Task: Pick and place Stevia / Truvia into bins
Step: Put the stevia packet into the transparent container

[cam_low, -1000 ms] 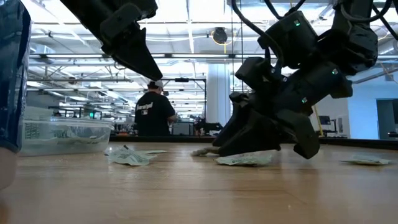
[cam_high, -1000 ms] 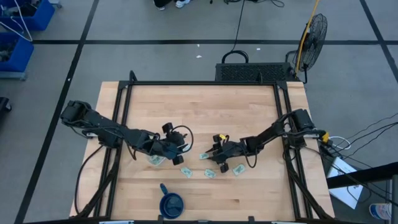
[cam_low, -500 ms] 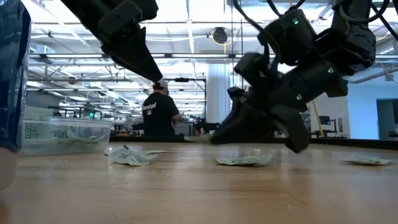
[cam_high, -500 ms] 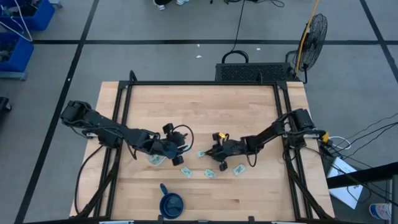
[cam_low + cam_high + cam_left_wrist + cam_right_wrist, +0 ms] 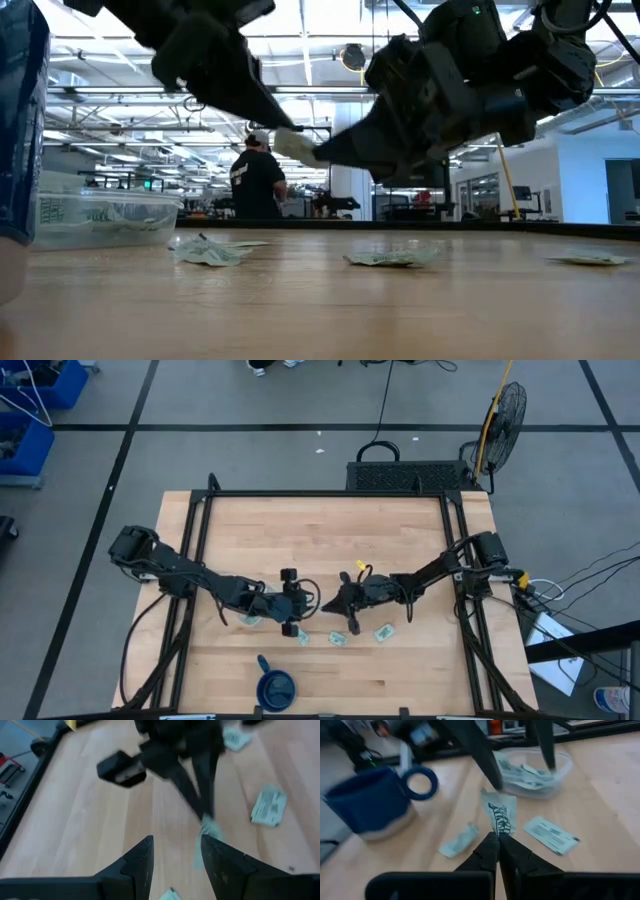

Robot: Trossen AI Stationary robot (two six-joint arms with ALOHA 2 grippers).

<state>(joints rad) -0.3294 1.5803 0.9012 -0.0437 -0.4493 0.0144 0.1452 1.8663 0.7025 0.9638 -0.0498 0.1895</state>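
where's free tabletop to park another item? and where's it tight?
Free: the far half of the light wooden table, between its black frame rails, bare. Crowded: the near middle, where both grippers meet above loose pale green paper sachets, the clear plastic tub and the dark blue handled cup.

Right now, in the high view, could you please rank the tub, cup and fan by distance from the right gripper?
1. Clear tub, under the left arm.
2. Blue cup, at the table edge.
3. Fan, off the table.

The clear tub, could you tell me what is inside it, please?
The tub holds several sachets, piled loosely. How many cannot be counted: they overlap, and the left claw's fingers cross in front.
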